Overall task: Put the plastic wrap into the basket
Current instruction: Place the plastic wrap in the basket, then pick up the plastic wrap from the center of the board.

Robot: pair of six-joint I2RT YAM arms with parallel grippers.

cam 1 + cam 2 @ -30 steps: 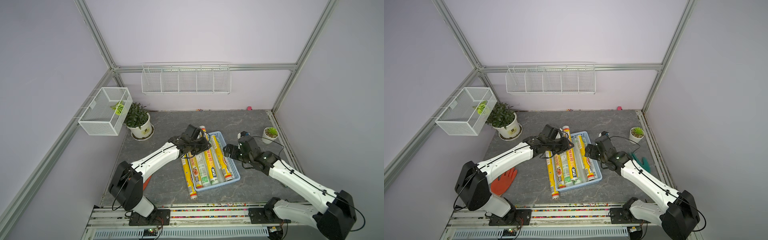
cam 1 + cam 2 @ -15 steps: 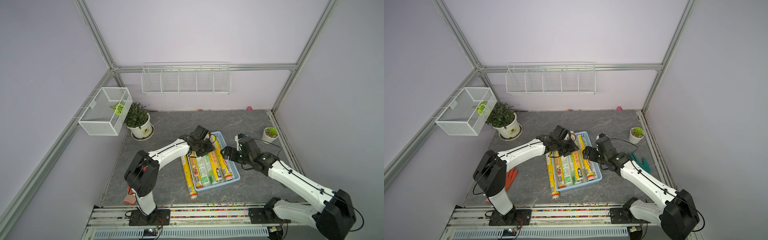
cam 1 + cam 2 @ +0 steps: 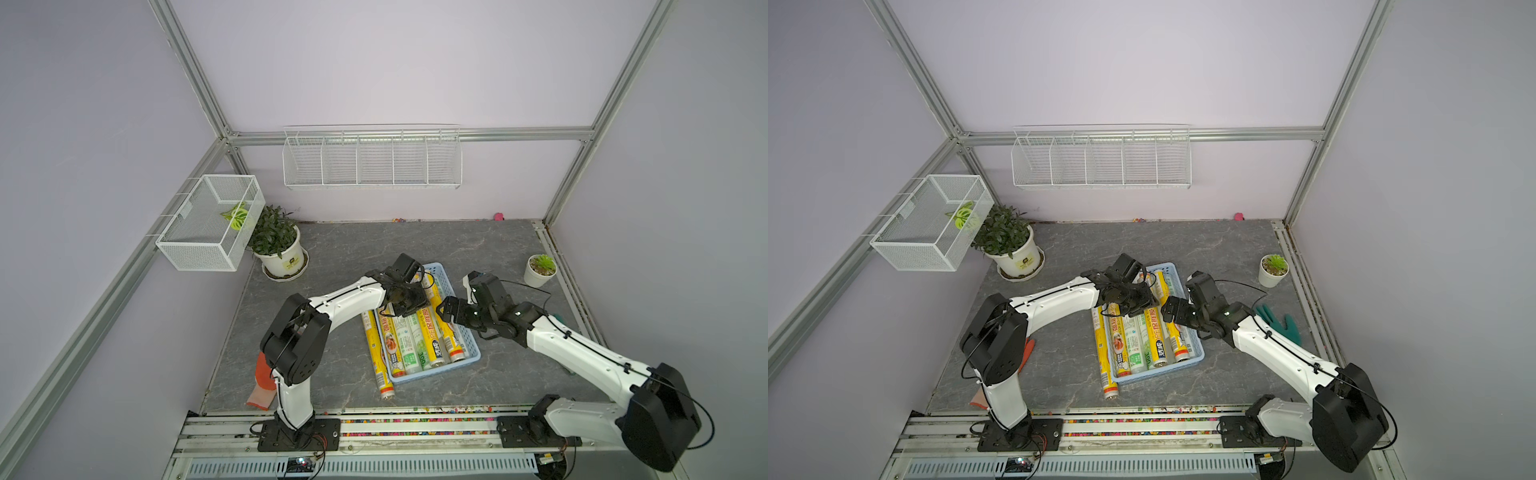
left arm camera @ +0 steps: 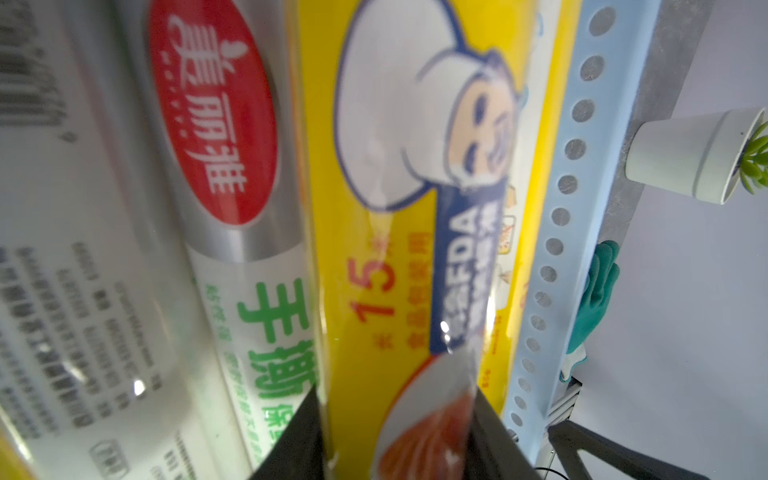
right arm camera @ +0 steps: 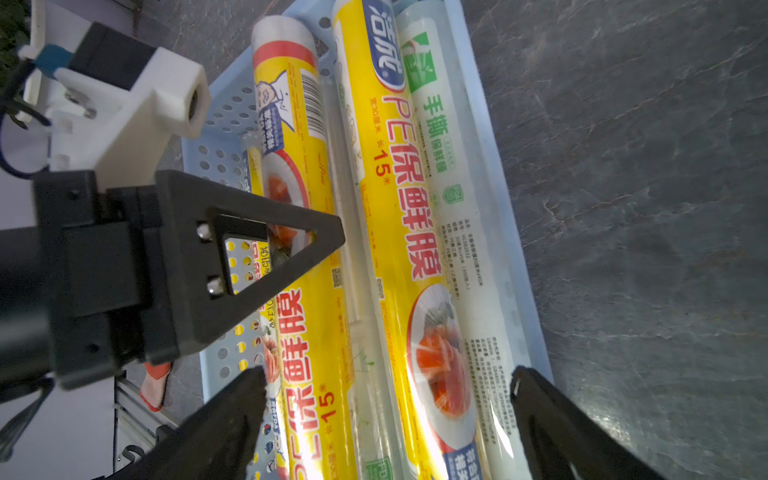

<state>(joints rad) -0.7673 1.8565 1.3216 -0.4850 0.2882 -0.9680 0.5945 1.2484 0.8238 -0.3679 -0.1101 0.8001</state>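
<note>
The light-blue basket [image 3: 436, 373] [image 3: 1158, 371] sits mid-table and holds several rolls of plastic wrap [image 3: 432, 332] [image 3: 1154, 336], yellow and clear-white. One more yellow roll [image 3: 376, 353] [image 3: 1104, 353] lies on the table against the basket's left side. My left gripper [image 3: 409, 307] [image 3: 1138, 306] [image 4: 395, 436] is over the basket, shut on a yellow roll [image 4: 399, 249] [image 5: 291, 124] with a chef picture. Its fingers [image 4: 291, 440] clamp that roll from both sides. My right gripper [image 3: 446, 311] [image 3: 1169, 311] [image 5: 386, 399] hangs wide open above the rolls by the basket's right wall [image 5: 511, 232].
A potted plant [image 3: 278, 249] stands back left and a small succulent pot [image 3: 539, 270] back right. A green glove [image 3: 1279, 324] lies under the right arm, an orange glove [image 3: 264, 374] by the left arm's base. On the walls hang a wire mesh box [image 3: 208, 224] and a wire rack [image 3: 372, 160].
My left gripper has carried the yellow roll rightward from the basket's back left corner to over the basket. The right gripper has shifted slightly and stays open.
</note>
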